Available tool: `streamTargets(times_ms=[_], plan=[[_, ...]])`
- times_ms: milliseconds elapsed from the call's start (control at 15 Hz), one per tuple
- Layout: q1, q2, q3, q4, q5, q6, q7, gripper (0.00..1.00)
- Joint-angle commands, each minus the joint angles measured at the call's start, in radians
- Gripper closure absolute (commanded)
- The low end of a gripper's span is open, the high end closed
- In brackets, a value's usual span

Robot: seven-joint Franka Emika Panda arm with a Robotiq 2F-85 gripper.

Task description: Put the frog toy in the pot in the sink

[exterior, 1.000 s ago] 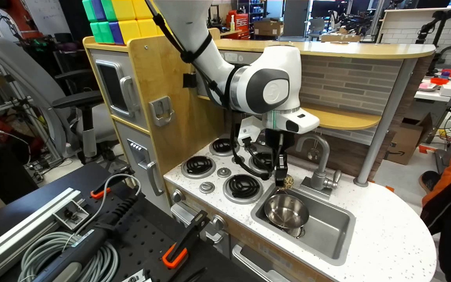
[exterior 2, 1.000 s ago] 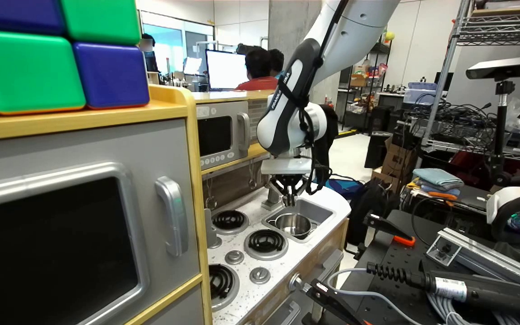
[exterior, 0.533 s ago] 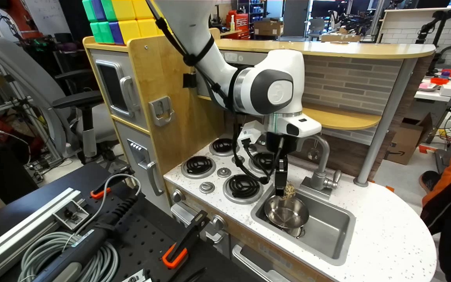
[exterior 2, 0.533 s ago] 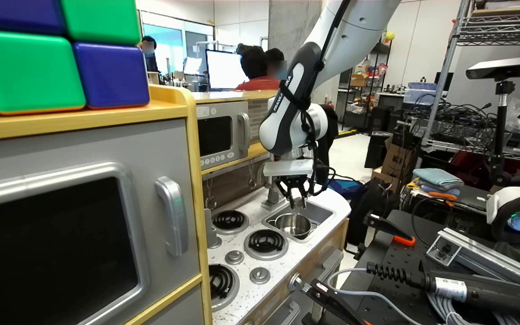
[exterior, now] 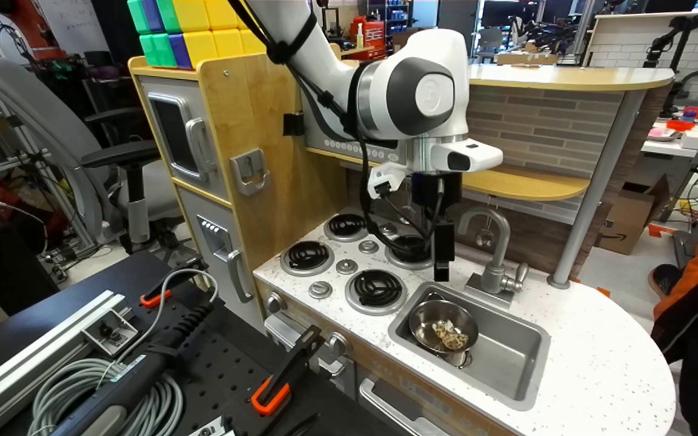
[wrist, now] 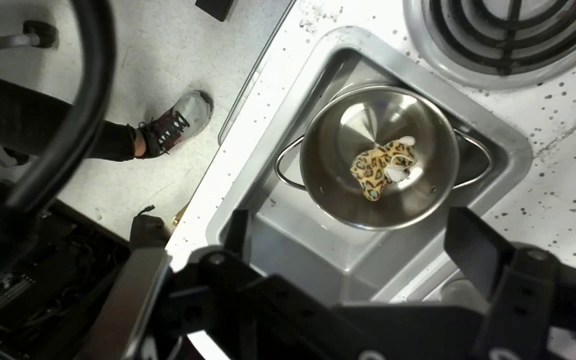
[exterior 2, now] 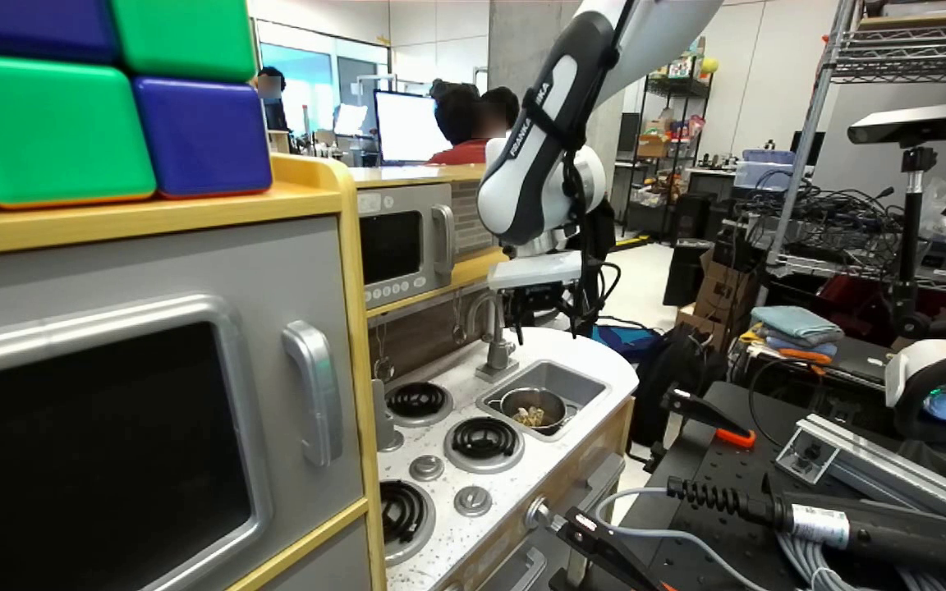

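Frog toy (wrist: 375,164) moved into pot (wrist: 325,145), now blw gripper (exterior 2: 547,332).

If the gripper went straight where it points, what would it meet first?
Likely the pot in the sink: the gripper points down towards it, open. Depth is unclear, so it might reach the toy inside first.

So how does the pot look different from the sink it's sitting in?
The pot is round, while the sink is rectangular with rounded corners. The pot is smaller, fitting inside the sink. The pot is shiny and has two loop handles; the sink looks duller, with no handles in view. Both are greyish and open-topped.
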Motion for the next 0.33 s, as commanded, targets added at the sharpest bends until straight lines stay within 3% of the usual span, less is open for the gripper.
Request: streamTargets(times_ms=[0, 67, 133, 267], plan=[[-0.042, -0.170, 0.053, -0.106, 0.008, -0.077, -0.103, 0.00], [-0.058, -0.196, 0.070, -0.101, 0.026, -0.134, -0.129, 0.00], [-0.033, -0.103, 0.042, -0.049, -0.009, -0.066, -0.062, 0.00], [-0.049, -0.157, 0.061, -0.065, -0.002, -0.114, -0.089, 0.00]])
